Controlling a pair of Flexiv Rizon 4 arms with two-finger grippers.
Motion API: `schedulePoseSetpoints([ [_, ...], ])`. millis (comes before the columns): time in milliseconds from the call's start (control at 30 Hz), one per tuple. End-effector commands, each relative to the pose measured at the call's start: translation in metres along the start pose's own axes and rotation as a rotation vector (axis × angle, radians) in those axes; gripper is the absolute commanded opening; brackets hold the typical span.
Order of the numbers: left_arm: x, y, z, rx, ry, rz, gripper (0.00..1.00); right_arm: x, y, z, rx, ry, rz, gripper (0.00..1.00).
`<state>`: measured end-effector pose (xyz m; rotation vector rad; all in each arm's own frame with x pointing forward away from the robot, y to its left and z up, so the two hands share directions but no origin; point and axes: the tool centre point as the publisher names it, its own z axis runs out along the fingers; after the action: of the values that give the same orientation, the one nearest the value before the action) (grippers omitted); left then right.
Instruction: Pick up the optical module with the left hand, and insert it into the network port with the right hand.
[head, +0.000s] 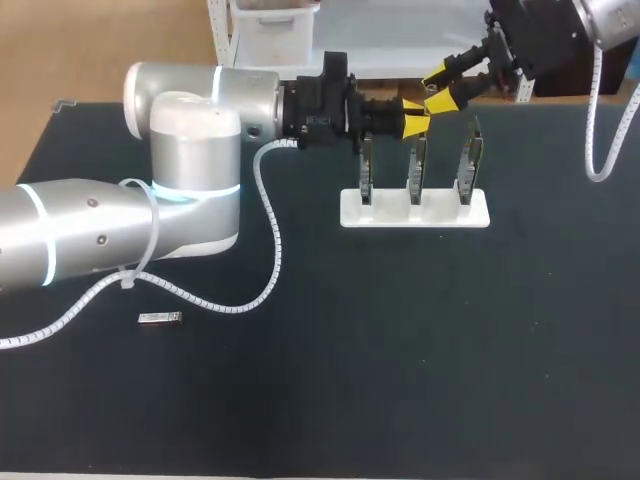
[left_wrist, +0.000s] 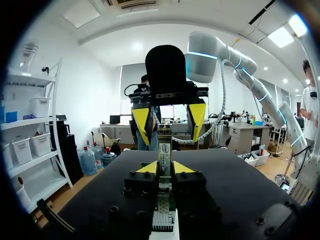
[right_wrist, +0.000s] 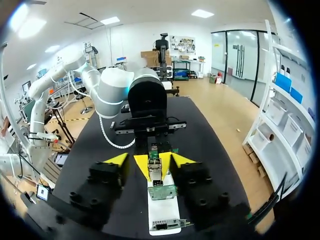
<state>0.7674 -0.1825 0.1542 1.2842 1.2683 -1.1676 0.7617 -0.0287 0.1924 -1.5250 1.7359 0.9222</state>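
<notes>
— Where's the module?
— The slim grey-metal optical module is pinched in the left gripper, whose yellow tips are closed on it. It sits just above the middle of three upright green network cards on a glossy white plastic stand.
— And the right gripper?
— Spread wide, holding nothing, close beside the left one.
— Risks?
— Smooth metal between hard tips could twist during the handover. A skewed module would likely jam at the card's opening or flex the thin board. The crowded grippers might knock together. The matte black table wouldn't cushion a drop.
</notes>
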Motion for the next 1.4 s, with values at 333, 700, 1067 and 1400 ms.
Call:
schedulePoseSetpoints([
  [333,0.001,0.001,0.000,0.001,-0.002,0.001,0.00,0.003,0.003,0.001,-0.001,-0.005,0.006,0.00],
  [700,0.001,0.001,0.000,0.001,-0.002,0.001,1.00,0.003,0.003,0.000,-0.001,-0.009,0.007,0.00],
  [1067,-0.007,-0.005,-0.006,0.009,0.101,0.082,1.00,0.003,-0.001,-0.003,-0.002,0.001,-0.004,0.00],
  [1400,0.003,-0.004,-0.022,-0.040,0.252,0.036,1.00,0.003,-0.001,-0.005,-0.003,0.003,-0.008,0.00],
])
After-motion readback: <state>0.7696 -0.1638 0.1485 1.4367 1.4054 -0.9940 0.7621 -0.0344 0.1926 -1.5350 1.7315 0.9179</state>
